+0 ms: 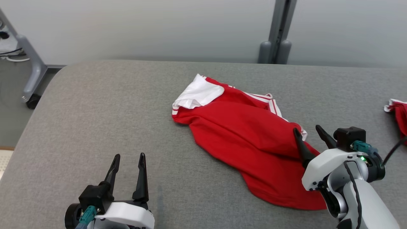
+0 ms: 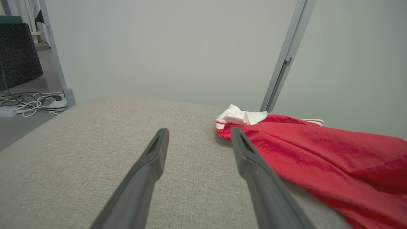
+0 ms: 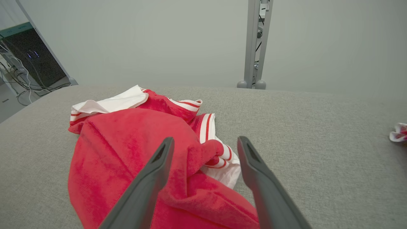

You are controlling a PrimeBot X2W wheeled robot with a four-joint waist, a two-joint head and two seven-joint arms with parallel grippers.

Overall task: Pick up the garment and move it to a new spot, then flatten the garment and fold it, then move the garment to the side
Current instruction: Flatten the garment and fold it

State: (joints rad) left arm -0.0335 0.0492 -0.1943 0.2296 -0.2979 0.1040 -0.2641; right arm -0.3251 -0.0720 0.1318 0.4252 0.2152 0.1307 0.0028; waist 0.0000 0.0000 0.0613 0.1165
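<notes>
Right hand [image 1: 306, 128], spread and empty, hovered at the lower-right end of the red garment [image 1: 241, 133], which lay on the counter [image 1: 95, 105], long axis running from frame centre to lower right; left hand [image 1: 129, 155], also spread, stood well apart at lower left.

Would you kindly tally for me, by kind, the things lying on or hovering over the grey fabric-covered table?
Garments: 2, the crumpled red garment with white striped trim mid-table and a second red-and-white garment cut off at the right edge of the head view.
Grippers with two dark fingers: 2, the left gripper and the right gripper, both open.
Total: 4.
</notes>
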